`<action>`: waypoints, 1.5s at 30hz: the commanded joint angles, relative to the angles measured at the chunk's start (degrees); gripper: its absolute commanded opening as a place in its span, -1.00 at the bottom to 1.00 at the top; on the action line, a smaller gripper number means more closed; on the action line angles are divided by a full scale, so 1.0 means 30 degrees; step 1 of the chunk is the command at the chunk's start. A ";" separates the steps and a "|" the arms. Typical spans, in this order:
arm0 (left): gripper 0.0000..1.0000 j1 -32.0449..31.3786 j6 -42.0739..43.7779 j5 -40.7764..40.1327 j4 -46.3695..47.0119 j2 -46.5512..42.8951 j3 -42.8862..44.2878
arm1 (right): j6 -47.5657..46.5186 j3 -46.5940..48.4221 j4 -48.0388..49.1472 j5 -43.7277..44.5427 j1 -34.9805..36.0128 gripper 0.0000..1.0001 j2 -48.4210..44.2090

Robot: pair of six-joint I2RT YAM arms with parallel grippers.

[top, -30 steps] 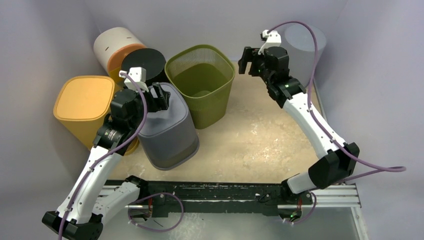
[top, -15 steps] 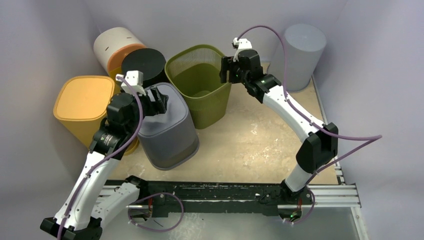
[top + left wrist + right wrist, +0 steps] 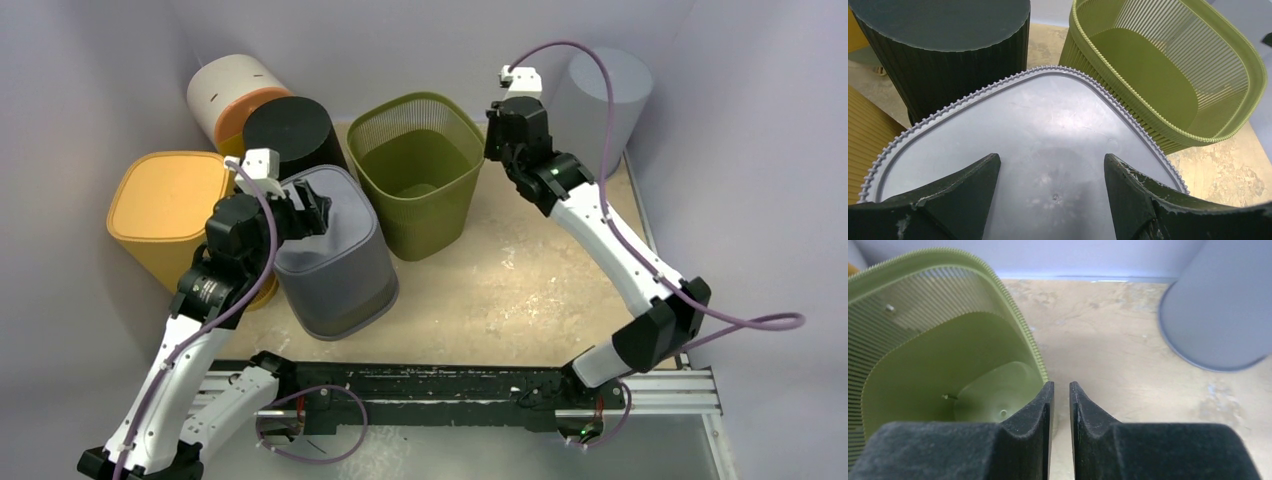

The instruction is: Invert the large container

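Now we should open the right gripper (image 3: 1061,385), its fingers almost together just beside the basket (image 3: 923,365) rim, and straddle that rim, while the left gripper (image 3: 1052,157) gapes over the grey bin (image 3: 1048,110).

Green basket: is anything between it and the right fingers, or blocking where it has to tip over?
Nothing between them: the right gripper is at the green basket's right rim. The upturned grey bin, under the left gripper, crowds its left side; the table in front looks bare.
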 commanded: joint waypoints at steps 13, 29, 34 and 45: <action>0.49 0.0040 -0.0867 -0.0422 -0.4361 -0.0380 -0.0267 | -0.1673 0.1496 -0.1366 0.0033 -0.0239 -0.17 -0.2150; 0.49 0.0032 -0.0606 -0.0436 -0.6393 0.1111 0.6731 | -0.3283 0.9994 -0.2040 -0.5375 0.4604 0.04 0.5317; 0.49 0.0021 -0.0780 -0.0530 -0.6138 0.0152 0.6680 | -0.2846 1.2648 -0.1484 -0.6277 0.5587 0.04 0.7505; 0.49 0.0027 -0.0518 -0.0503 -0.6688 -0.0656 0.6964 | -0.1425 1.4775 -0.0497 -0.6085 0.5880 0.01 1.0541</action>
